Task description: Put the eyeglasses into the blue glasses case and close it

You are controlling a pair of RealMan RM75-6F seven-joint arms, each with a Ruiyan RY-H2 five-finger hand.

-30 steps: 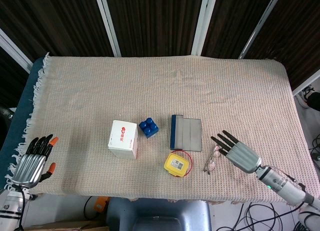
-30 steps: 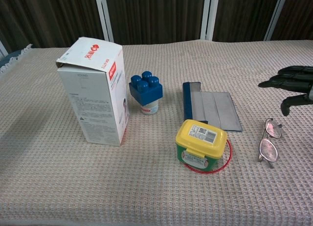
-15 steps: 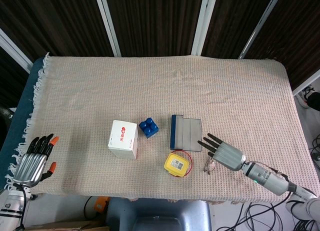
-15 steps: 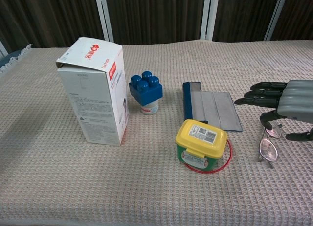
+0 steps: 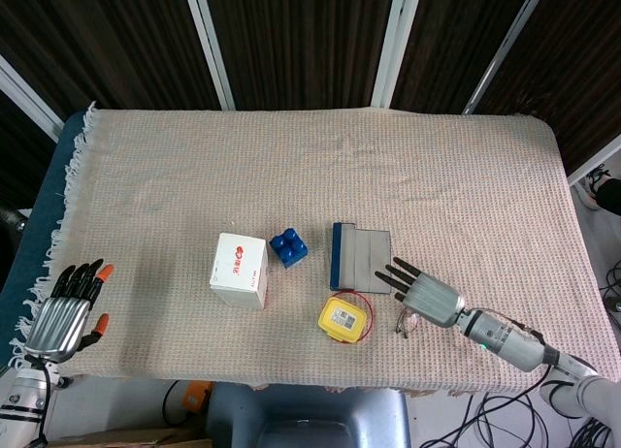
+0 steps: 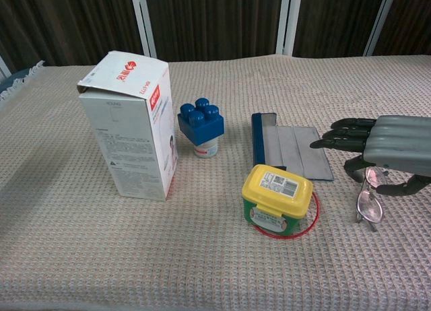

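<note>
The eyeglasses (image 6: 368, 204) lie on the cloth right of the yellow tub, partly covered by my right hand (image 6: 385, 153); in the head view only their lower lens (image 5: 406, 321) shows. That right hand (image 5: 422, 291) hovers over them with index finger and thumb bent towards each other and the other fingers straight, holding nothing. The blue glasses case (image 5: 360, 258) lies open and flat, blue spine at left, grey panels at right, just left of the fingertips (image 6: 322, 143); the case (image 6: 289, 149) is empty. My left hand (image 5: 66, 312) rests open at the table's front left corner.
A white carton (image 6: 131, 122) stands at the left. A blue toy block (image 6: 201, 121) sits on a small jar beside it. A yellow-lidded tub (image 6: 277, 198) with a red band stands in front of the case. The table's front edge is close below the glasses.
My right hand has moved left and lower, from beside the eyeglasses to above them, its fingertips now near the case's right edge. The left hand has stayed still.
</note>
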